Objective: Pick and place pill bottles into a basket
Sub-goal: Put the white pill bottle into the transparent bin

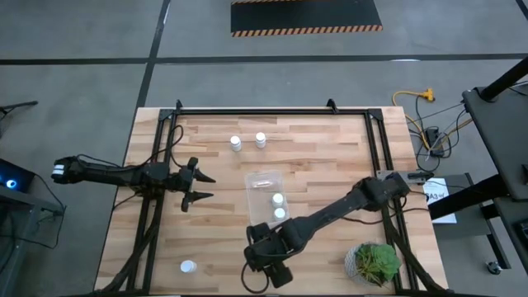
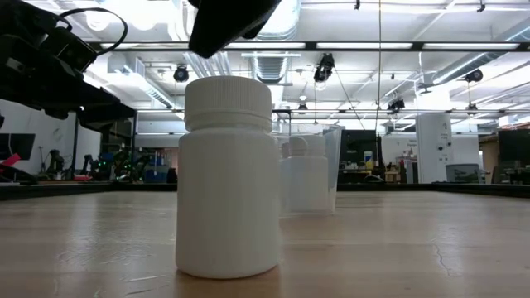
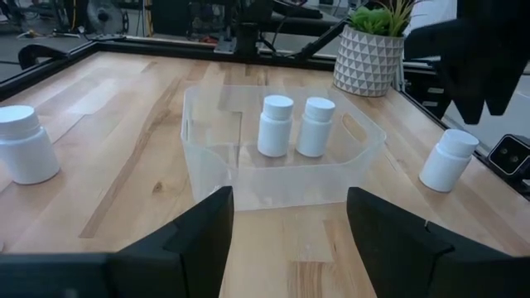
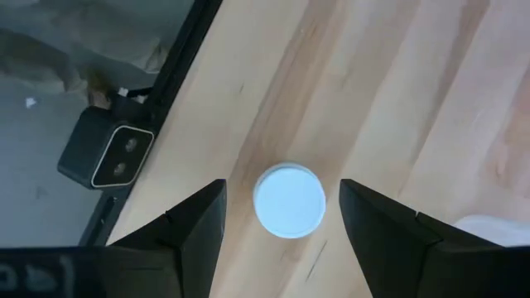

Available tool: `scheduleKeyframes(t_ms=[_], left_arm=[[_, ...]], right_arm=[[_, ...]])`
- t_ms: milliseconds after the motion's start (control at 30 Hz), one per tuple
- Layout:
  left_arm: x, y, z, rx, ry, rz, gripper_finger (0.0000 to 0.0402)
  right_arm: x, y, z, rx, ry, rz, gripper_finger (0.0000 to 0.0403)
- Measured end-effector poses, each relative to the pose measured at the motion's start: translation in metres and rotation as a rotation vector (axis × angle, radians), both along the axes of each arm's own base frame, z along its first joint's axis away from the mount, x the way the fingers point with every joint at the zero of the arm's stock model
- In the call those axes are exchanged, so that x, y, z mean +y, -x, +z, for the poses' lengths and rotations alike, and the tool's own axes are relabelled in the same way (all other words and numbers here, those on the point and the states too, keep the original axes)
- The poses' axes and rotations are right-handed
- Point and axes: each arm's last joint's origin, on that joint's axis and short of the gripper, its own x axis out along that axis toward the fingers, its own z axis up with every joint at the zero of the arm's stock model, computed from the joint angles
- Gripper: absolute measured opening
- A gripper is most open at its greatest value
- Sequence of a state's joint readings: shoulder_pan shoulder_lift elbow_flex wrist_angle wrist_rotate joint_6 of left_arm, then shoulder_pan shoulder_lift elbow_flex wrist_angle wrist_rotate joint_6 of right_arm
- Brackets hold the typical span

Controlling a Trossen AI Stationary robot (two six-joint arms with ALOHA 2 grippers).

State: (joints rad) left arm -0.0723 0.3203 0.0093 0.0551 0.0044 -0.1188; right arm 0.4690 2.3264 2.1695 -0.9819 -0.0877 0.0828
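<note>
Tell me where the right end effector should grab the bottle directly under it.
Take the pill bottle by its round sides below the cap, descending straight from above: it stands upright, cap up, centred under the open right end effector.

Left gripper [image 1: 200, 187] agape; right gripper [image 4: 281, 217] agape, pointing down.

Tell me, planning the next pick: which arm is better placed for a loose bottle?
Right. The right gripper, open, hangs directly above a pill bottle, fingers either side. The left gripper faces the basket, nothing between its fingers.
</note>
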Motion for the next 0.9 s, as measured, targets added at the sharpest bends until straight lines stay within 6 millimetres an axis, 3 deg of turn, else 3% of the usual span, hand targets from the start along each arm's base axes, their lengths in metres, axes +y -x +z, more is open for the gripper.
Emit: scheduleKeyframes(t_ms=[900], left_arm=[[0.0,0.0,0.0,0.0,0.0,0.0,0.0219]], right_arm=[[-0.001,-0.003,-0.016,-0.001,0.02,0.032,0.0224]])
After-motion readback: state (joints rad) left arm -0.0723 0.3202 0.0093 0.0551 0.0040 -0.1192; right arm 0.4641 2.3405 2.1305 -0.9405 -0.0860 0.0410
